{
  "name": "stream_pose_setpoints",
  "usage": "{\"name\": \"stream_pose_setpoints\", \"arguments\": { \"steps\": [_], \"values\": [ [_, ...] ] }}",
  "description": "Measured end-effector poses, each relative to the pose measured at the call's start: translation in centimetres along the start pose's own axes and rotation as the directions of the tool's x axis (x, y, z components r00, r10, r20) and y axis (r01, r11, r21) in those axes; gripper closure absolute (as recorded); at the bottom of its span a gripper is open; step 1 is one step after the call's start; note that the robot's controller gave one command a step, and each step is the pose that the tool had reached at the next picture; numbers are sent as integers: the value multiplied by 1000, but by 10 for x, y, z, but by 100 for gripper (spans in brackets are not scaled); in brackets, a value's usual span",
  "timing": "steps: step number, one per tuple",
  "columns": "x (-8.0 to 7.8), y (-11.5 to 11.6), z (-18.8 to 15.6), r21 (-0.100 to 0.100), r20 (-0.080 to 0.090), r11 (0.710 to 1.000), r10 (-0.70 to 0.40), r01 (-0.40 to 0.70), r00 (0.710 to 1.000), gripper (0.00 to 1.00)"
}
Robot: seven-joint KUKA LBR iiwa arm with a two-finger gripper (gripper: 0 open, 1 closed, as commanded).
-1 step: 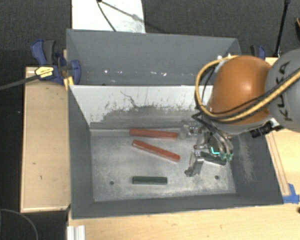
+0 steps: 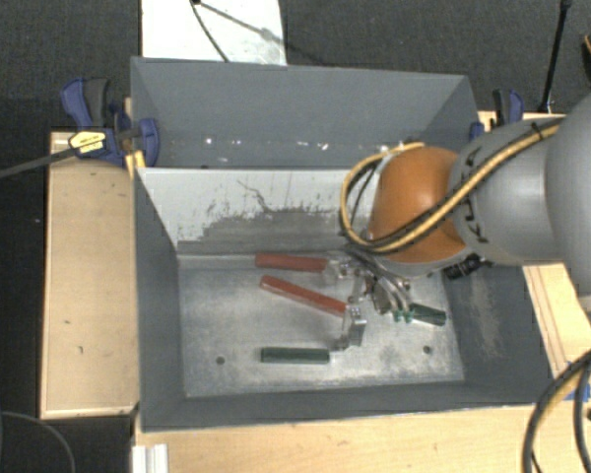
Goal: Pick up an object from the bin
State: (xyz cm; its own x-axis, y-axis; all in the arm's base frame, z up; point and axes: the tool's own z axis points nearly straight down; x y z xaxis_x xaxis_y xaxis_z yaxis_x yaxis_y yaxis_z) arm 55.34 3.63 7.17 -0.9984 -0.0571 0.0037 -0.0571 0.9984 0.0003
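- The grey metal bin [image 2: 163, 294] has four small loose things spread over its floor, none lying on another;
- the arm [image 2: 561, 195] comes in from the right; its orange cover [image 2: 414, 200] and looped yellow-and-black cables [image 2: 360, 195] hang over the bin's right half;
- the gripper [image 2: 352, 331] points down from under the cover, its tip low by the floor, a little right of the bin's middle;
- whether the gripper is apart or together I cannot tell, as its metal parts run into one shape there; whether it grips anything I cannot tell either;
- the slanted red stick [image 2: 300, 296] is the nearest thing: it runs from upper left down to the right, and its right end meets the gripper, either touching it or just under it;
- a second red-brown stick [image 2: 291, 261] lies level just behind the first, near the foot of the back wall, with its right end under the robot's wrist;
- a dark green stick [image 2: 295, 356] lies level toward the front, apart from the red ones, its right end just beside the gripper's tip;
- a small green piece [image 2: 426, 314] lies right of the gripper, partly hidden by the wrist
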Motion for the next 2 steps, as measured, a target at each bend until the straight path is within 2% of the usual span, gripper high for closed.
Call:
{"name": "stream_pose_setpoints", "arguments": {
  "steps": [1,2],
  "values": [
    [-1,0,-4,0,5,1000,3,-3,1000,100],
    [-7,-18,-163,0,15,1000,20,-20,1000,100]
  ]
}}
